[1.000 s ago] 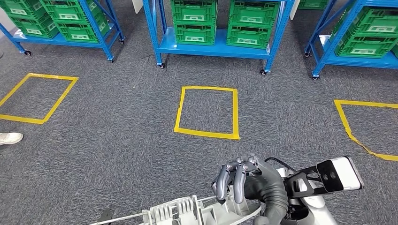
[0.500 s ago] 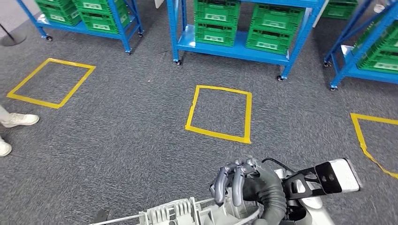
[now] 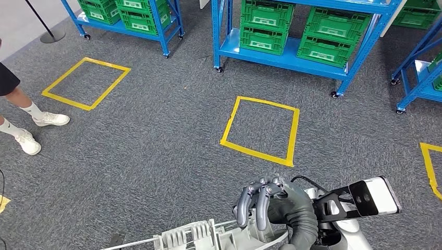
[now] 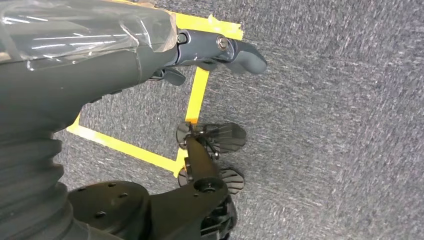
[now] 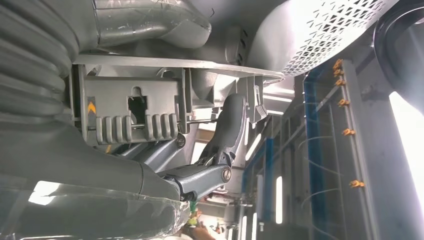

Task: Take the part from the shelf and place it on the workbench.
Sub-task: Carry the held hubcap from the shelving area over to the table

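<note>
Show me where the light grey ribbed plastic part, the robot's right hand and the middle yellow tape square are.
light grey ribbed plastic part (image 3: 200,235): head view, ribbed top.
right hand (image 3: 271,205): head view, knuckles.
middle yellow tape square (image 3: 259,154): head view, near tape edge.

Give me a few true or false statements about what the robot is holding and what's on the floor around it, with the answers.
1. The right hand holds the grey part. True.
2. The green crates sit on the floor inside the yellow tape square. False: they sit on the blue shelves; the square holds nothing.
3. A person's legs stand at the left of the head view. True.
4. The left hand carries a crate. False: it holds nothing, its fingers over carpet.
</note>
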